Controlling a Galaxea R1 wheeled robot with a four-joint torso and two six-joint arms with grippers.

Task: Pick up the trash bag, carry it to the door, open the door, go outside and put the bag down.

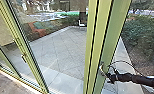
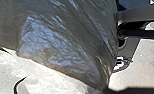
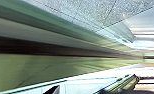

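Observation:
The right gripper [image 1: 108,77] is at the green-framed door [image 1: 99,45] in the head view, close to the handle [image 1: 101,69] on its frame; whether it touches the handle cannot be told. The right wrist view is close along the green frame [image 3: 43,67]. A dark, shiny trash bag [image 2: 63,45] hangs large before the left wrist camera, with crumpled translucent plastic [image 2: 53,77] beside it. What holds the bag is hidden.
Glass panels in green frames [image 1: 30,60] stand on the left. Beyond the glass lie a paved yard [image 1: 60,47], a reddish object [image 1: 36,30] and bushes [image 1: 143,30] at the right.

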